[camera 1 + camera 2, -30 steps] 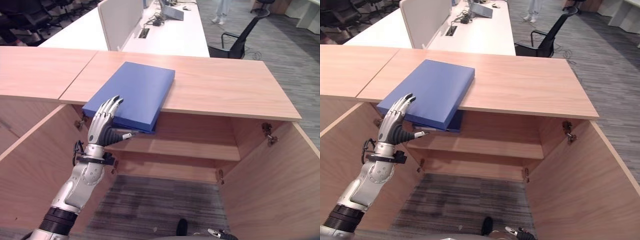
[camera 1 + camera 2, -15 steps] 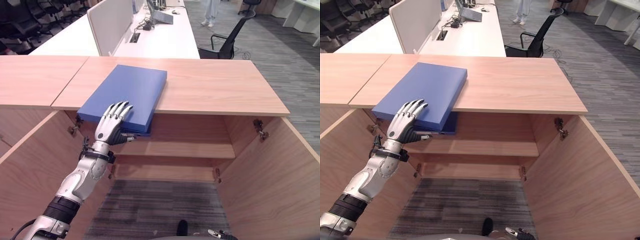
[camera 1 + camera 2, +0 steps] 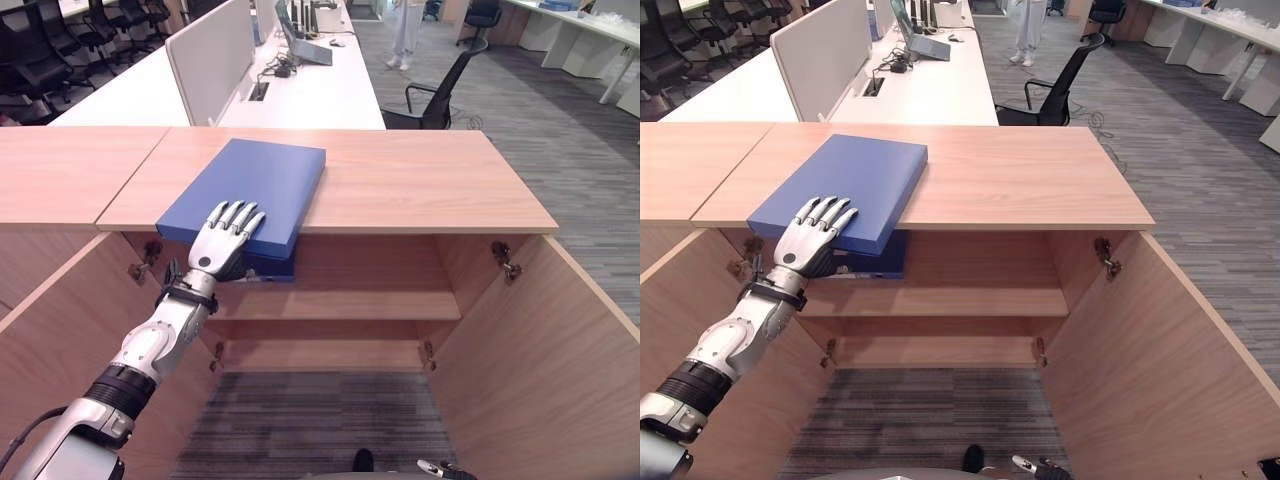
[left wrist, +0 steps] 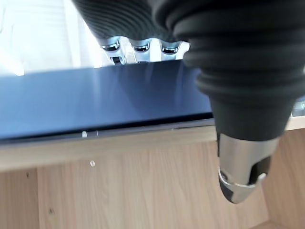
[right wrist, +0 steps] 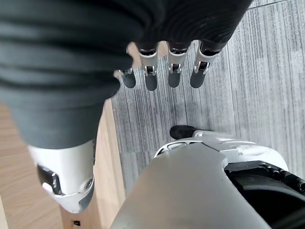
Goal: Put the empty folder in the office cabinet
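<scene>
The blue folder (image 3: pixel 262 178) lies flat on the wooden cabinet top (image 3: pixel 420 180), at its left end. The folder's near edge juts a little over the cabinet's front edge. My left hand (image 3: pixel 226 236) rests on that near part with its fingers straight on the cover. In the left wrist view the fingers (image 4: pixel 134 47) reach over the folder (image 4: pixel 95 102) while the thumb (image 4: pixel 240 167) sits below its edge, apart from it. My right hand (image 5: pixel 151 78) hangs low over the carpet, fingers relaxed and holding nothing.
The cabinet stands open below: left door (image 3: pixel 60 330) and right door (image 3: pixel 570 370) swung toward me, one shelf (image 3: pixel 340 305) across the inside. Behind are a white desk with a divider (image 3: pixel 205 65), a black office chair (image 3: pixel 440 90) and a person (image 3: pixel 405 30) far back.
My left hand has moved forward from the folder's near edge down onto its top cover. The whole view has shifted as the camera moved.
</scene>
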